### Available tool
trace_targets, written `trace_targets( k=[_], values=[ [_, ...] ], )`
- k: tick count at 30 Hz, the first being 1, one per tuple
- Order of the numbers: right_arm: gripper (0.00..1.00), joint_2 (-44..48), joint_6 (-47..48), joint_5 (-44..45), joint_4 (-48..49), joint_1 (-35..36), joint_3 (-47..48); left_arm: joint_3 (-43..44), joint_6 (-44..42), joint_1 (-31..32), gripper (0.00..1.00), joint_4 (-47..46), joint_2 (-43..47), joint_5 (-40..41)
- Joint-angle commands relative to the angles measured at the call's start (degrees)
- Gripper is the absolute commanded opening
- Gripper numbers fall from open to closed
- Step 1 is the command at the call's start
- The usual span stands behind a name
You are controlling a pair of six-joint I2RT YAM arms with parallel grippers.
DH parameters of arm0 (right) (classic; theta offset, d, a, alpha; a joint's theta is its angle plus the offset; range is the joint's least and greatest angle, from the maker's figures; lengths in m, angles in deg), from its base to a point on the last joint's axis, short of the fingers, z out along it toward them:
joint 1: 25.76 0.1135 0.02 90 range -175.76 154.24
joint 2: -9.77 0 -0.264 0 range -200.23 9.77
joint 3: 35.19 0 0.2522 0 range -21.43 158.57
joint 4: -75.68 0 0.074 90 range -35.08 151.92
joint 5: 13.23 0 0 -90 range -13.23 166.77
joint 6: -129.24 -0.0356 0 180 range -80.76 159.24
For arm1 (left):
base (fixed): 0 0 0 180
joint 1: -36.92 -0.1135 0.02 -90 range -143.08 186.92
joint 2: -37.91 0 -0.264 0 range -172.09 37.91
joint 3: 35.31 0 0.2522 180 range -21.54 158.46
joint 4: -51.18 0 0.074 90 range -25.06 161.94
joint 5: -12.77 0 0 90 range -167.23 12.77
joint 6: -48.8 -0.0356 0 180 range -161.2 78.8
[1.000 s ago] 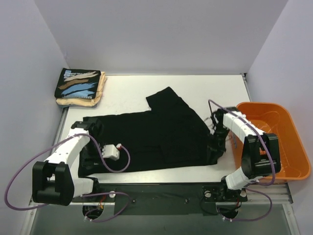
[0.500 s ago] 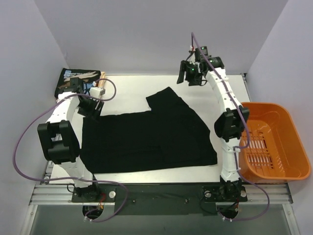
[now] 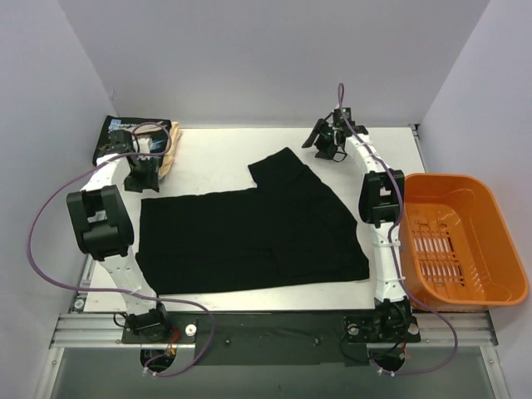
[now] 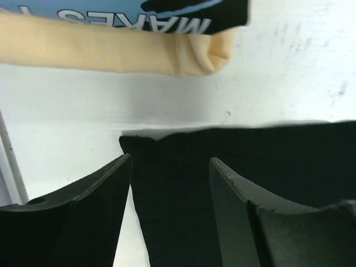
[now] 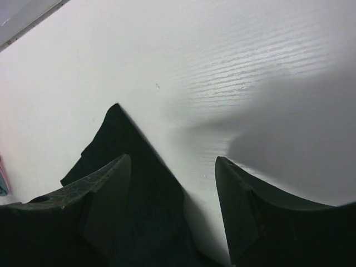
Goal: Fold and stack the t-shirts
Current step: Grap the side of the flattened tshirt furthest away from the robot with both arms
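Hovering at the edge of the spread black t-shirt (image 3: 249,233), the left pincer (image 4: 169,161) gapes wide, empty; the right pincer (image 5: 172,160) likewise.

White table top (image 3: 224,150) was enclosed on three sides by plain, pale lavender-grey panels: back wall (image 3: 266,58) at 12 o'clock, left wall (image 3: 41,100) at 9 o'clock, right wall (image 3: 499,91) at 3 o'clock. Aluminium rail (image 3: 474,331) ran along the table's edge at 6 o'clock, with a dull grey-green surface (image 3: 274,378) below it in the top view. Lighting was even and diffuse; only soft-edged shadows lay on the table top.
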Motion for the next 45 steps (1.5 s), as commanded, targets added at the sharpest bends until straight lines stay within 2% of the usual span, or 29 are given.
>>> trace_targets(
  k=[1,4,9,11,17,19,20,23,27,28,29,30,35,36,37,38,40,43,45],
  values=[
    [0.56,-2.8,-6.9,1.5,-1.0,1.5,-1.2,4.0,1.3,-0.9,0.65,-2.4,-5.2,1.5],
    [0.54,-5.0,-7.5,-2.3,-2.7,2.9,0.9,5.2,-0.1,-1.0,0.63,-2.5,-6.5,3.4],
    [0.55,-5.7,-7.8,-3.6,-5.9,4.7,0.7,4.4,-1.7,-1.1,0.67,-3.9,-7.7,4.2],
    [0.51,-6.6,-8.9,-5.5,-5.7,4.7,1.0,3.4,-2.6,-1.4,0.67,-5.0,-8.0,4.5],
    [0.29,-8.0,-14.8,-10.9,0.6,4.2,0.2,1.8,-4.2,-1.7,0.66,-8.0,-9.1,3.8],
    [0.15,-7.5,-15.2,-10.9,2.6,4.1,-0.2,3.3,-5.2,-1.7,0.63,-5.9,-10.8,2.7],
    [0.0,-7.0,-15.1,-10.6,3.5,4.0,-0.2,4.0,-5.9,-1.7,0.61,-4.8,-11.8,2.1],
    [0.0,-5.1,-13.8,-9.4,5.4,4.0,-1.1,3.8,-7.1,-1.6,0.42,-3.6,-12.8,3.1],
    [0.0,0.6,-10.7,-9.1,9.3,4.0,-6.6,2.3,-7.9,-1.6,0.23,-4.3,-12.2,1.3],
    [0.0,1.9,-9.5,-9.1,9.4,4.0,-7.0,2.1,-7.9,-1.7,0.11,-4.8,-11.8,1.3],
    [0.0,2.8,-8.7,-9.4,9.5,4.0,-7.4,2.0,-8.4,-1.6,0.08,-5.3,-11.4,1.6],
    [0.0,4.2,-7.4,-9.6,9.4,4.0,-7.8,2.0,-8.9,-1.4,0.0,-5.5,-10.9,1.8],
    [0.0,10.4,-4.0,-10.8,10.6,4.0,-12.3,1.4,-14.1,-1.3,0.0,-2.3,-7.9,-1.0],
    [0.0,11.0,-4.0,-10.9,11.2,4.0,-13.1,1.0,-14.7,-1.4,0.03,-2.2,-6.7,-0.9],
    [0.0,11.7,-4.0,-11.3,11.8,4.0,-14.0,0.7,-16.0,-1.5,0.08,-2.0,-6.1,-0.7],
    [0.0,12.0,-3.8,-11.6,11.9,4.0,-14.1,0.8,-16.8,-1.5,0.18,-1.8,-5.0,-0.9],
    [0.0,11.9,-3.7,-12.3,11.3,4.2,-13.7,2.4,-21.5,-1.3,0.29,1.0,-3.6,-4.6],
    [0.0,11.9,-2.9,-12.3,10.1,4.7,-13.6,6.1,-34.4,-1.4,0.41,9.8,-3.7,-11.9],
    [0.0,12.2,-2.5,-12.5,9.8,4.8,-13.9,9.3,-36.3,-1.3,0.47,14.8,-6.7,-9.3]
  ],
)
